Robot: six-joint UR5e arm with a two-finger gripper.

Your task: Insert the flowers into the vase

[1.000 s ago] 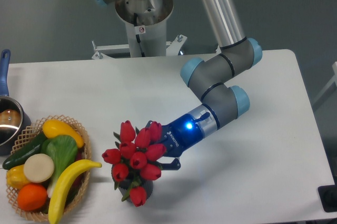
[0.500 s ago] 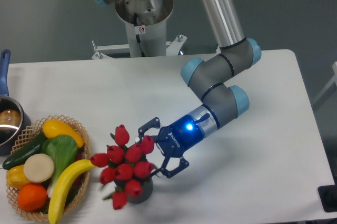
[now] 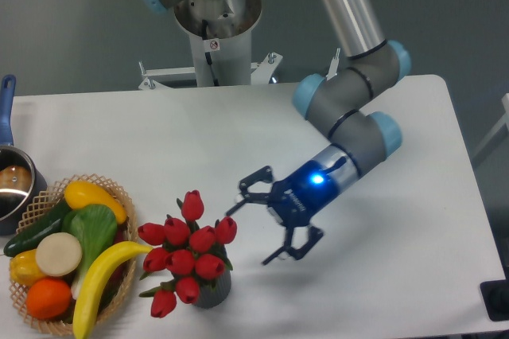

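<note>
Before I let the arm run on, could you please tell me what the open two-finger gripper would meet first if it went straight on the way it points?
Most likely the red artificial tulips standing in the dark grey ribbed vase: the gripper points left and slightly down at them. Its height above the white table is unclear, so it might pass over.

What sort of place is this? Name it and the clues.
Likely a robotics lab: a grey jointed robot arm on a pedestal behind a plain white table, with props on it: red artificial tulips and a woven basket of fake produce.

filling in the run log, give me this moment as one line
stage: after release | hand: open, clear of flowers | flowers: standing in vase | nearby: fruit basket on the left
</note>
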